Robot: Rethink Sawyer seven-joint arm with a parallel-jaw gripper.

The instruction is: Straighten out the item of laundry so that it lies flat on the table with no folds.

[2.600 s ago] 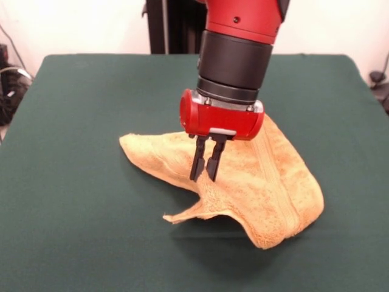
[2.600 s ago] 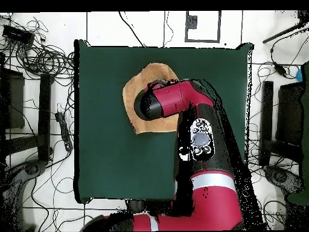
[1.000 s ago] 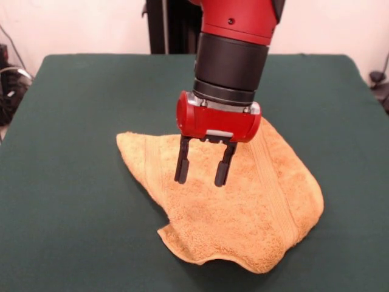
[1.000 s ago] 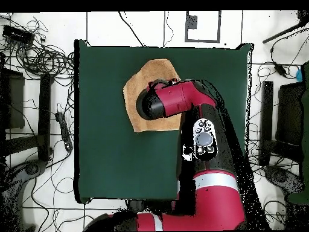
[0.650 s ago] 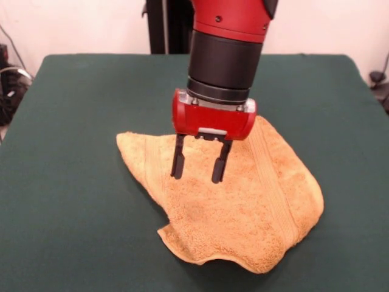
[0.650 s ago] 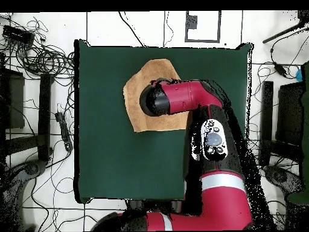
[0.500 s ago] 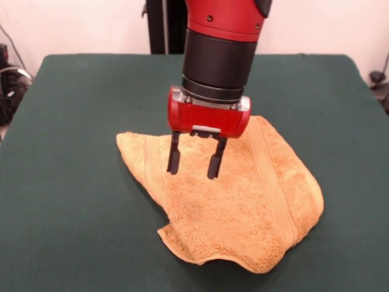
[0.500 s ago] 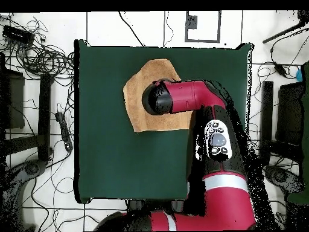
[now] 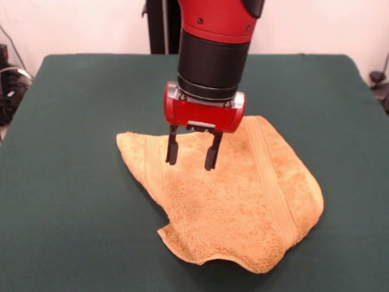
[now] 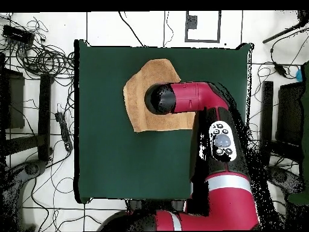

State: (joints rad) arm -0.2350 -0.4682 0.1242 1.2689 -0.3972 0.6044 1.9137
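The item of laundry (image 9: 243,201), a golden-orange terry towel, lies spread on the green table (image 9: 73,201), with a woven band running along its right part. Its near edge curls up in a small fold at the front left. My gripper (image 9: 191,151) hangs just above the towel's far left part, open, with nothing between its fingers. From overhead, the arm hides the gripper and covers the towel's (image 10: 136,99) right side; the towel sits toward the table's (image 10: 121,163) upper middle.
Cables and stands lie on the floor around the table (image 10: 36,60). A black post (image 9: 164,27) rises behind the table's far edge.
The gripper, shut on the towel 2.6 s ago, opened and let it drop flatter. Since then it has drifted left and toward the far side.
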